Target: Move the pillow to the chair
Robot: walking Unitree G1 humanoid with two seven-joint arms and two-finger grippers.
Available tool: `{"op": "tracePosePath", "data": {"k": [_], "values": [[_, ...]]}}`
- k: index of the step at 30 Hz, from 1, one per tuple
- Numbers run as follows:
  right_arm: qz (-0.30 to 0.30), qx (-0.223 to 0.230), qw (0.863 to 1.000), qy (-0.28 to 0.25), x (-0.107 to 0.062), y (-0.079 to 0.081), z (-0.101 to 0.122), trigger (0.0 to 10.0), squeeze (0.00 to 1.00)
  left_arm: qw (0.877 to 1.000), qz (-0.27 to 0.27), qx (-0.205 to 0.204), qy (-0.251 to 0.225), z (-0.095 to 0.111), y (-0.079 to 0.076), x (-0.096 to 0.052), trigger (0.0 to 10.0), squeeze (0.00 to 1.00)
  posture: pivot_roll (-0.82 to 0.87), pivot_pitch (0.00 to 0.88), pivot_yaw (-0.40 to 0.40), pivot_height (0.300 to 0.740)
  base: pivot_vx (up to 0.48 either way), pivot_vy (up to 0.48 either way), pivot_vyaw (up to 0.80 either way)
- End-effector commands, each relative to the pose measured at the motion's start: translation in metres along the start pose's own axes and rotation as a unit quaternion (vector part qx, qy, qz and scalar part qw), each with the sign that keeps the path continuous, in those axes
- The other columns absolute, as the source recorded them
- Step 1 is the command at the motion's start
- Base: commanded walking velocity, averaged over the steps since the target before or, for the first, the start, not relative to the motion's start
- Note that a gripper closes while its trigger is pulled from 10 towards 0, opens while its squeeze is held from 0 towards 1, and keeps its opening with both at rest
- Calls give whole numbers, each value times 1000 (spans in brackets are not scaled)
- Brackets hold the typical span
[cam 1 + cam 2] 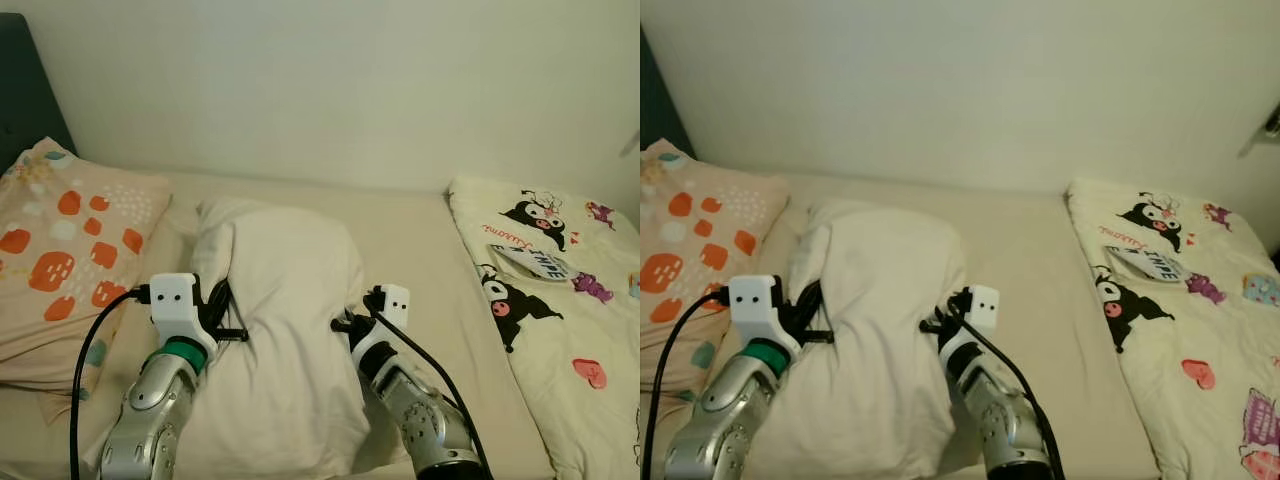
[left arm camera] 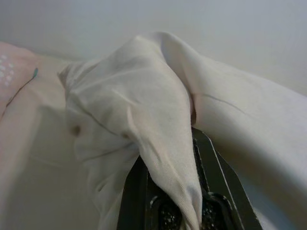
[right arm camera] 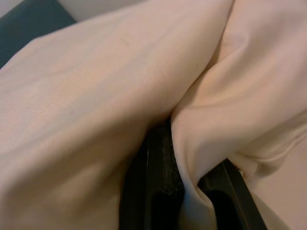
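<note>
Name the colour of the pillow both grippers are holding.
Plain cream-white pillow, best in the left eye view.

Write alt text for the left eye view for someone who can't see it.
Two silver robot arms grip a plain white pillow on a bed, the left gripper on one side, the right gripper on the other. An orange-patterned pillow lies left, a cartoon-print blanket right.

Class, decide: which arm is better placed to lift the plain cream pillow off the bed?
Neither alone: left end effector and right end effector each pinch a fold on opposite sides of the plain cream pillow.
</note>
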State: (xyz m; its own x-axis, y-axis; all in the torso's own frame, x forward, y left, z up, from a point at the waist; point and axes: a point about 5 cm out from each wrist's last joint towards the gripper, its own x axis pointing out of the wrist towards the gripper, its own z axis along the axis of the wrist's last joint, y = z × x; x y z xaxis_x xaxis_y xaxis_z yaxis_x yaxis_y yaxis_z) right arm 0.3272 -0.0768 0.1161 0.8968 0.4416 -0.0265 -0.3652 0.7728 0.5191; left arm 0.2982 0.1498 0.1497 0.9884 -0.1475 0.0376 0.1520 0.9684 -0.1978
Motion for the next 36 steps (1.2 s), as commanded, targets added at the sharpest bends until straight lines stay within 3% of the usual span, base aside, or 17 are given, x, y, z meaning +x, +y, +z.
{"op": "tracePosePath", "data": {"k": [1,11,21,33,36], "values": [[23,-16,999,-29,7,13,10,10000,0,1000,-31,2,-5,3,-16,0,10000,0,47,7,-29,740,0,0,0],[11,-31,999,-35,5,9,10,10000,0,999,-47,22,6,3,-20,0,10000,0,54,22,-40,740,0,0,-591],[2,-38,999,-39,7,9,9,10000,0,999,-19,39,-13,12,-16,4,10000,0,76,22,-48,740,0,0,-800],[-25,-40,997,-61,10,8,8,10000,0,996,-19,86,-23,39,-17,19,10000,0,138,1,11,740,0,0,-800],[-28,-46,996,-69,12,9,8,10000,0,993,-19,119,-17,48,-16,23,10000,0,194,0,62,740,0,0,-800]]}}
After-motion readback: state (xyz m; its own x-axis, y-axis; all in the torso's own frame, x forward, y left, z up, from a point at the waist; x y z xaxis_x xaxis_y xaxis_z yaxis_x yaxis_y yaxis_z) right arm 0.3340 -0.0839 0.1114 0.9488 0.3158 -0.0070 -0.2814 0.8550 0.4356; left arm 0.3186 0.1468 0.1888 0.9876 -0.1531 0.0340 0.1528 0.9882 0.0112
